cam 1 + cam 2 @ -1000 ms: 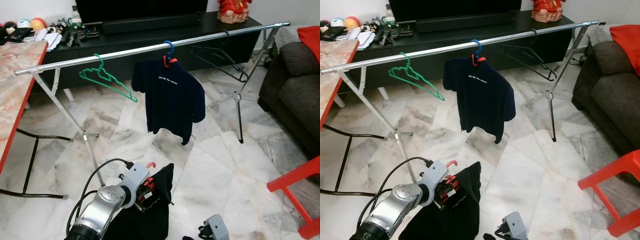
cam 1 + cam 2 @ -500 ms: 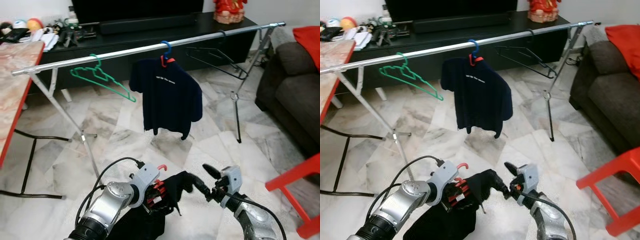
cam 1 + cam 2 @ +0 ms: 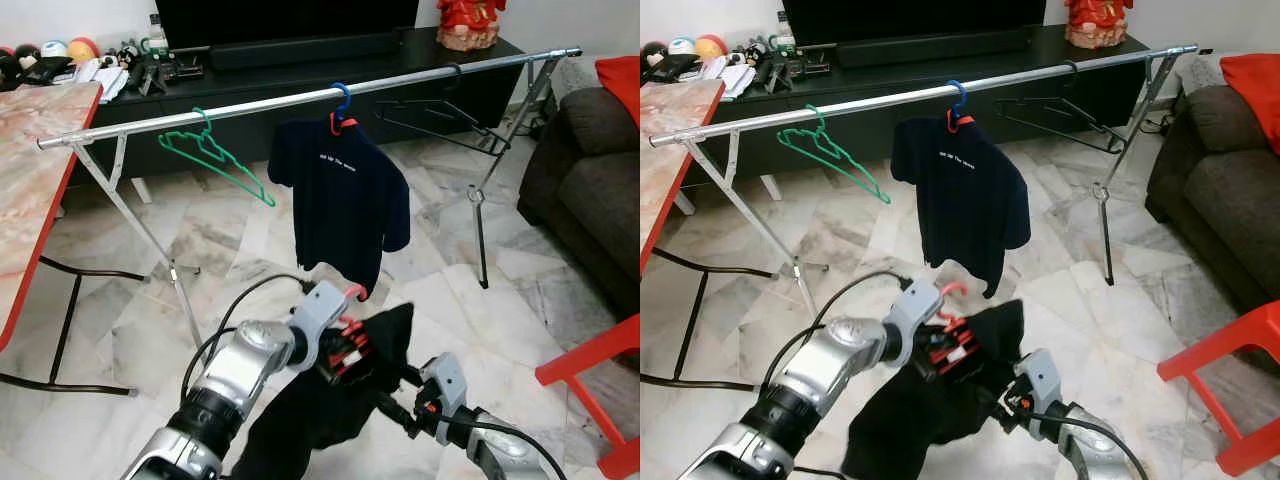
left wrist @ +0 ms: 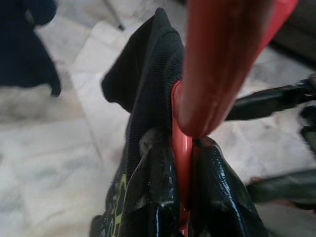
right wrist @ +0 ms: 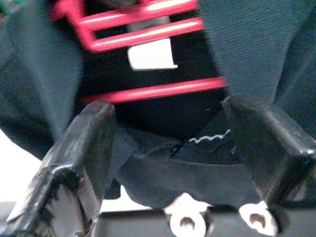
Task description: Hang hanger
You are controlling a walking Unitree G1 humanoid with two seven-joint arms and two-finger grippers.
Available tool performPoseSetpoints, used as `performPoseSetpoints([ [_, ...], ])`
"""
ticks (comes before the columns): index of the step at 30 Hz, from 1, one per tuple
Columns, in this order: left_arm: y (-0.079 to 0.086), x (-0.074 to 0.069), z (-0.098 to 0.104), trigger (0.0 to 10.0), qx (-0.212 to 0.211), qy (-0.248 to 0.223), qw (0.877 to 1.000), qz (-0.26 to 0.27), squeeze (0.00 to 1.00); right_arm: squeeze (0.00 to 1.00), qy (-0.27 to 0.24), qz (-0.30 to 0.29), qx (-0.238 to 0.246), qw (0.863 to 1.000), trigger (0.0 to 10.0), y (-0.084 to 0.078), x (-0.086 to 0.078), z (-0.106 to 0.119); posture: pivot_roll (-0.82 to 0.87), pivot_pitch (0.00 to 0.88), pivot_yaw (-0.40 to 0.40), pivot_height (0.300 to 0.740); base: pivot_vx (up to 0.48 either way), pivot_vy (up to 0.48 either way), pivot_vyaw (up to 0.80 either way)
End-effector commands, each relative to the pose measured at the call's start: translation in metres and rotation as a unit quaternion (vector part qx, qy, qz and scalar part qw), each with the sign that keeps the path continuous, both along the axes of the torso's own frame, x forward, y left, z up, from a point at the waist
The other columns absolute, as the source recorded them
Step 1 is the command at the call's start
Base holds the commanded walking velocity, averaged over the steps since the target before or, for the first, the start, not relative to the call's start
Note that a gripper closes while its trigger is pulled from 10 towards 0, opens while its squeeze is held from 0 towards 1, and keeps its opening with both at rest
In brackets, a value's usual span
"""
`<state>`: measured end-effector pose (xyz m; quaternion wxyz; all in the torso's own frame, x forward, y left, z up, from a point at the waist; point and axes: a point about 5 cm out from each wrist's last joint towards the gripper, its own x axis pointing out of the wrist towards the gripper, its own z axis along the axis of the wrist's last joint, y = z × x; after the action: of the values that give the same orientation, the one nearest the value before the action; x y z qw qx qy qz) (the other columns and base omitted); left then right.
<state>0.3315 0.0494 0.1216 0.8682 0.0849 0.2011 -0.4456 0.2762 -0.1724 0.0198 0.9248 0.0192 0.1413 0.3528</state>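
Hanger (image 3: pixel 345 335) with the dark shirt (image 3: pixel 330 410) is sitting higher now, left hand (image 3: pixel 340 345) clamped on its red neck while the right hand (image 3: pixel 400 400), fingers apart, is rising under the fabric, so it's closing on the rail (image 3: pixel 300 100) but isn't hooked yet

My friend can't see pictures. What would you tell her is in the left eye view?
The robot's left gripper holds up a red hanger with a black garment on it, while the right gripper touches the cloth from below. Behind stands a silver clothes rail with a green hanger, a dark T-shirt and a black hanger.
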Motion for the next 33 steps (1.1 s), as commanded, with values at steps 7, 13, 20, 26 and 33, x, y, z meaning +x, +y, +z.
performPoseSetpoints([
  [7, 0.006, 0.002, 0.013, 10.0, -0.008, -0.015, 1.0, -0.018, 0.0, 0.0, -0.079, -0.181, -0.059, 0.978, 10.0, -0.013, -0.003, -0.002, -0.12, 0.127, 0.038, 0.74, 0.0, 0.0, 0.0],
  [13, 0.013, 0.009, 0.024, 10.0, -0.021, -0.023, 1.0, 0.003, 0.0, 0.0, -0.055, -0.184, -0.062, 0.98, 10.0, -0.01, -0.009, -0.011, -0.11, 0.148, 0.043, 0.74, 0.0, 0.0, 0.0],
  [20, 0.002, 0.008, 0.048, 10.0, -0.067, -0.042, 0.996, -0.039, 0.0, 0.0, -0.06, -0.141, -0.029, 0.988, 10.0, 0.004, -0.009, -0.01, -0.09, 0.18, 0.063, 0.74, 0.0, 0.0, 0.0],
  [26, -0.016, -0.002, 0.059, 10.0, -0.084, -0.051, 0.991, -0.096, 0.0, 0.0, -0.08, -0.148, -0.057, 0.984, 10.0, 0.004, -0.007, -0.007, -0.09, 0.189, 0.072, 0.74, 0.0, 0.0, 0.0],
  [33, -0.02, -0.005, 0.06, 10.0, -0.084, -0.05, 0.989, -0.11, 0.0, 0.0, -0.144, -0.213, -0.096, 0.962, 10.0, -0.005, -0.006, 0.002, -0.09, 0.193, 0.08, 0.74, 0.0, 0.0, 0.0],
])
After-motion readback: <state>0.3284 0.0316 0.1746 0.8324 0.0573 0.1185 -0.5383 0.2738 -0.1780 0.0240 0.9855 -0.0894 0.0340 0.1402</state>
